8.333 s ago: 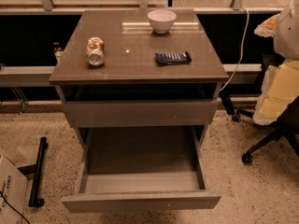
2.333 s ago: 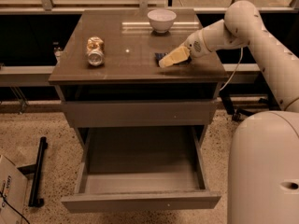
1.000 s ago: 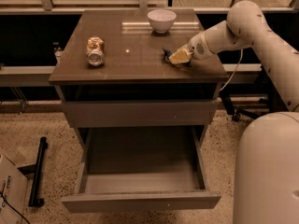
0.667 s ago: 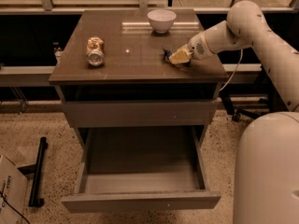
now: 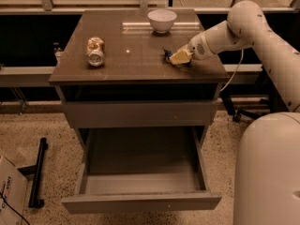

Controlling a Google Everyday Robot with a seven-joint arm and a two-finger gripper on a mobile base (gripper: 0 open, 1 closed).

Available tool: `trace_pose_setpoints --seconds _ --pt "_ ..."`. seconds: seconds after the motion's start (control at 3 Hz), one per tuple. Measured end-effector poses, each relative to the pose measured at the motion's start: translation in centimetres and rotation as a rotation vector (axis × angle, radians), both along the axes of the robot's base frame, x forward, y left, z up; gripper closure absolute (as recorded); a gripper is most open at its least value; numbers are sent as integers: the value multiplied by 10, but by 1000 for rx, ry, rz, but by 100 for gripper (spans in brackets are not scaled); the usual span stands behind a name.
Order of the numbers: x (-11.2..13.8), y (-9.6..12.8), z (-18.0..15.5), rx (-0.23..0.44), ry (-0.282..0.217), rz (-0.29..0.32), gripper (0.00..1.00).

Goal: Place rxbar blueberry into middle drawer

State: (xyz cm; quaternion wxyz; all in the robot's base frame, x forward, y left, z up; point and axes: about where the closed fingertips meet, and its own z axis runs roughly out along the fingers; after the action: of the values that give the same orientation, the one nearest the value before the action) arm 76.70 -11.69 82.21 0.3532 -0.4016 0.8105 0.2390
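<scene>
The rxbar blueberry (image 5: 167, 54) lies on the cabinet top at its right side. Only a dark navy edge of it shows, the rest is under my gripper. My gripper (image 5: 180, 57) reaches in from the right, rests low on the cabinet top and is shut on the bar. The middle drawer (image 5: 140, 203) is pulled wide open below, near the floor. It is a deep grey-brown box with nothing in it.
A white bowl (image 5: 161, 20) stands at the back of the cabinet top (image 5: 136, 62). A gold and silver can (image 5: 95, 51) lies at the left. A closed flat drawer front (image 5: 140, 114) sits above the open drawer. My white body (image 5: 269, 172) fills the lower right.
The arm came in from the right and settled on the bar. Since 2.3 s ago the gripper has shifted slightly right and drawn narrower. It has held still over the last second.
</scene>
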Motion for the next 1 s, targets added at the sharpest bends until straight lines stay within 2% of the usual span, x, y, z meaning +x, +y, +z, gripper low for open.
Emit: trace_pose_setpoints --seconds 1.0 --pt "0 0 1 0 0 0 28"
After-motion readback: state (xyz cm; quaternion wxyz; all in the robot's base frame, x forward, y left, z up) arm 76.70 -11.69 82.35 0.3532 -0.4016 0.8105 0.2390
